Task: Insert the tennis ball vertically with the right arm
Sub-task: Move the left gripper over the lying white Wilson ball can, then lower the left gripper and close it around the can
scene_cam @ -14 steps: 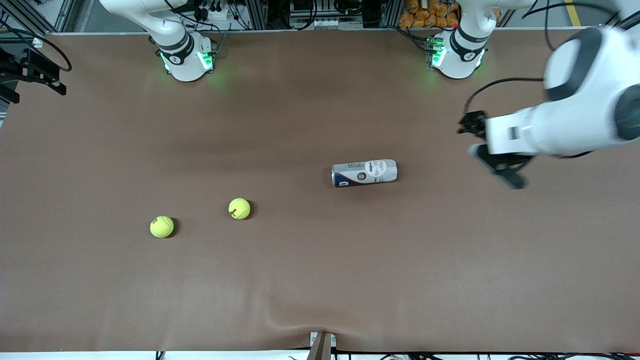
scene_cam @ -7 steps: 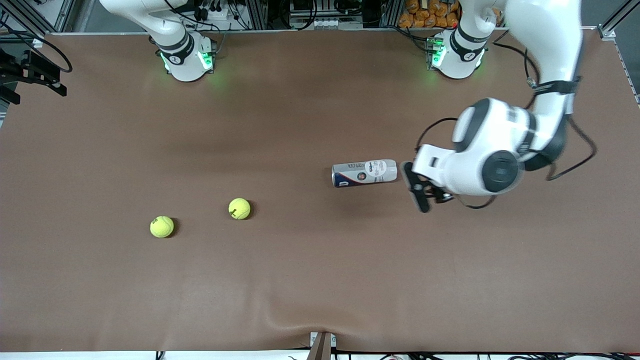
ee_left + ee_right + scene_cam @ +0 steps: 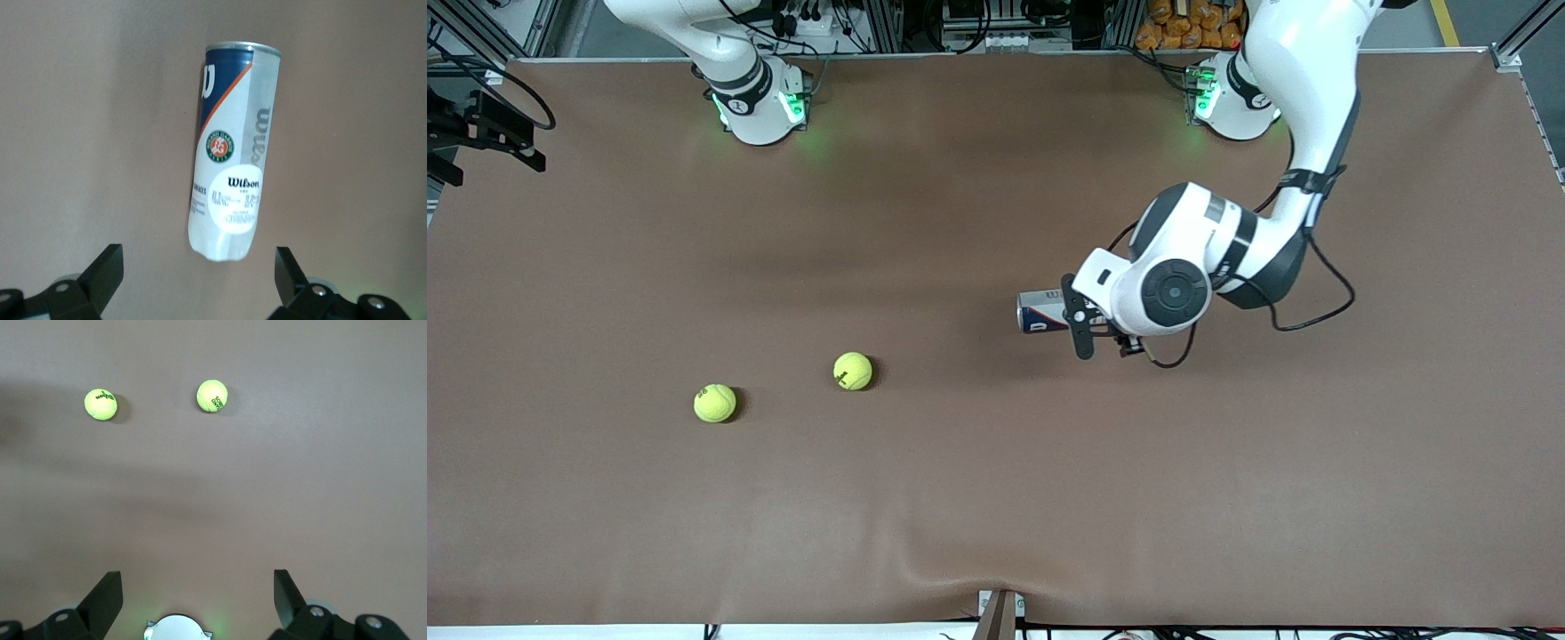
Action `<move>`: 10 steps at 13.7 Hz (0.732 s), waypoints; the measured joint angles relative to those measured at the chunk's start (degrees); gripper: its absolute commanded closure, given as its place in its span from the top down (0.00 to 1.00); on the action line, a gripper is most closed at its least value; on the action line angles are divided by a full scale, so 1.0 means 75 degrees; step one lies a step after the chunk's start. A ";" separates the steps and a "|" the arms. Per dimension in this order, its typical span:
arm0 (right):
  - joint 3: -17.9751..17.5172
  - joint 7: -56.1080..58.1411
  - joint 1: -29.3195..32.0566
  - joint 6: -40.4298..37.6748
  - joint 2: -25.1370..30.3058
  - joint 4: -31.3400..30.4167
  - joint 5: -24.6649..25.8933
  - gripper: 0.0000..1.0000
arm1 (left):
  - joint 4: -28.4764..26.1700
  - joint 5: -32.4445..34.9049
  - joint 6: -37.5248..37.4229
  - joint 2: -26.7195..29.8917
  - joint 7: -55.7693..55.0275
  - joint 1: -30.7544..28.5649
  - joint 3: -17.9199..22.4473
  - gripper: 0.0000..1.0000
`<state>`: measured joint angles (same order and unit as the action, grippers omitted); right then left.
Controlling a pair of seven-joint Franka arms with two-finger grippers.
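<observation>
The left gripper (image 3: 1082, 316) has swung in from the table's end over the lying can (image 3: 230, 157), jaws wide, empty; right gripper (image 3: 193, 603) waits open. Tennis balls (image 3: 853, 371) mid-table: light, fuzzy, grip across the middle

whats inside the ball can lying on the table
Cannot tell. The can lies on its side under the open left claw; its label hides the contents and neither end faces a camera. Both tennis balls sit outside it.
</observation>
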<state>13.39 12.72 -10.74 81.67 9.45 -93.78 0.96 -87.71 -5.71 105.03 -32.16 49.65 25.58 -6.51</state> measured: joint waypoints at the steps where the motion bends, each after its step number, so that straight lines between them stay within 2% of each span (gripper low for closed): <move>1: 0.0000 0.0000 0.0000 0.0000 -0.0002 0.0000 0.0000 1.00 | -0.0024 0.0085 0.0120 -0.0080 0.0018 0.0044 -0.0007 1.00; 4: 0.0002 -0.0001 0.0001 0.0001 -0.0026 -0.0002 0.0000 1.00 | -0.0308 0.0686 0.0656 -0.0283 -0.0057 0.0474 -0.0024 1.00; 10: 0.0005 -0.0003 0.0004 0.0002 -0.0044 -0.0003 0.0000 1.00 | -0.0945 0.0854 0.1787 -0.0341 -0.0701 0.1043 -0.0032 1.00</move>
<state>13.42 12.70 -10.71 81.68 9.12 -93.80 0.96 -94.80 0.70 118.43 -34.72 44.39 33.40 -6.74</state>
